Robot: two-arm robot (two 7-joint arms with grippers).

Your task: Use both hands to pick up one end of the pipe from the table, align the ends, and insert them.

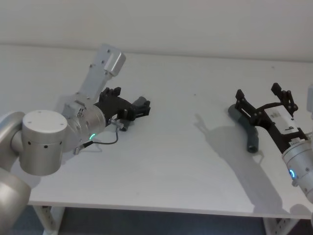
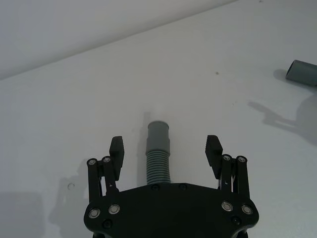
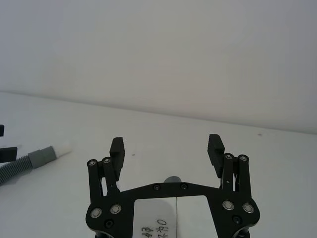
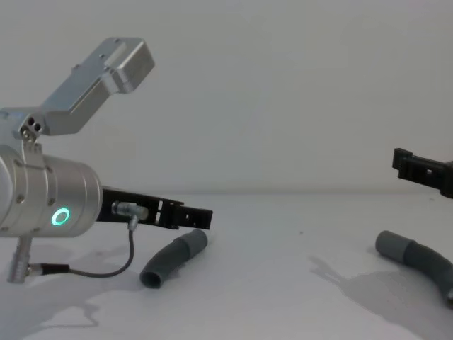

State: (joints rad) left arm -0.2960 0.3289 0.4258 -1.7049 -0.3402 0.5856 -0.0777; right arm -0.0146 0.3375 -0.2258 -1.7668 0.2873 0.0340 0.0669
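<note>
Left arm (image 1: 41, 142) comes in from the left, its silver wrist (image 4: 49, 198) lying almost level, ring light (image 4: 61, 217) glowing, a silver bracket (image 4: 99, 71) angling up off it. The left hand (image 2: 166, 145) points forward and to the right, held low, black fingers (image 2: 117, 146) spread wide apart. Over on the right, the right hand (image 3: 167, 144) sits higher, aimed forward and to the left, its fingers (image 3: 214, 145) just as wide. The right wrist (image 1: 301, 171) enters at the lower right corner, its light lit too.

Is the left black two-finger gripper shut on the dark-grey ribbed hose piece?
No, the left gripper stands open, its fingers clear of the hose piece lying between them.
</note>
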